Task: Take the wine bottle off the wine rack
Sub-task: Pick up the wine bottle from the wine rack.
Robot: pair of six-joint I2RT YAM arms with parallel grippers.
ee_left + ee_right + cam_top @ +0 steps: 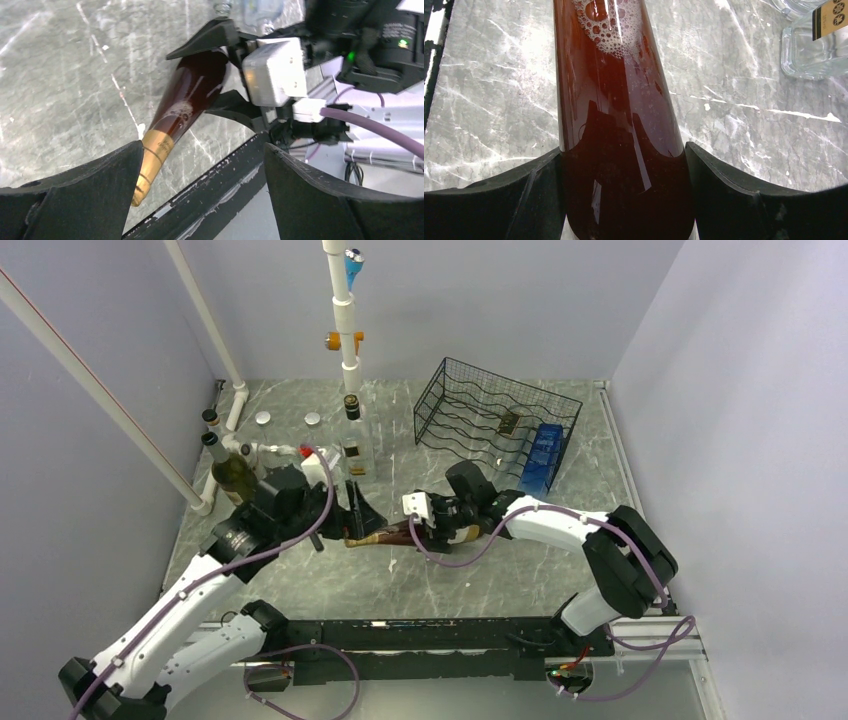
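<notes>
Wine bottle (620, 115) off wine rack (495, 425), sideways at mid table (400, 585). R claw (622, 152) pinches its body. L claw (200, 167) spread wide, neck beside one finger, not held. Risk: slick glass, single grip, so btl could tip, slip, roll.

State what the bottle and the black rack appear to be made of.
Wine bottle: dark amber glass, glossy, by the sharp reflections and bubbles visible inside.
Wine rack: thin black wire, likely painted metal; open grid, dull finish.

Wine bottle (388, 534) before wine rack (495, 420) (apart)
</notes>
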